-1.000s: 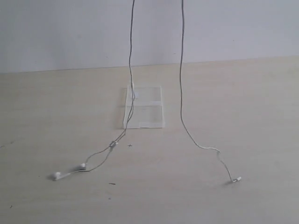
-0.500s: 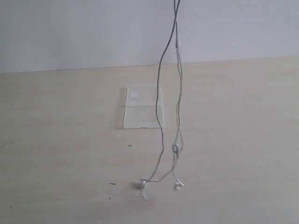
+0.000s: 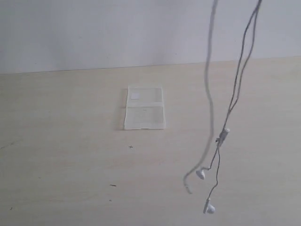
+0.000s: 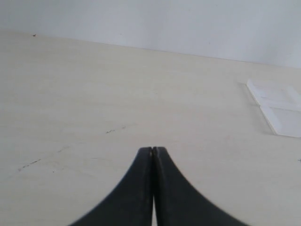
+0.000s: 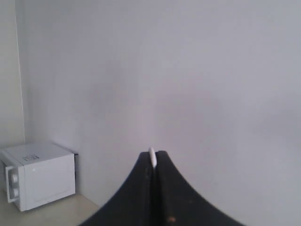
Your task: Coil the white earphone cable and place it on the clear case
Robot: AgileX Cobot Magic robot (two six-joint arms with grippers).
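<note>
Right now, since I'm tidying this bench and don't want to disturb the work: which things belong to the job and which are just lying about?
Job: white earphone cable, dangling; clear case, flat on the table; right gripper, shut on a white bit of cable.
Lying about: white boxy appliance by the wall; dark specks on the table.

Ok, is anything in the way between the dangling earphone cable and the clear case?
Nothing visible. The white earphone cable hangs to the right of the clear case in the exterior view, with only bare table between them, and nothing lies on the case.
</note>
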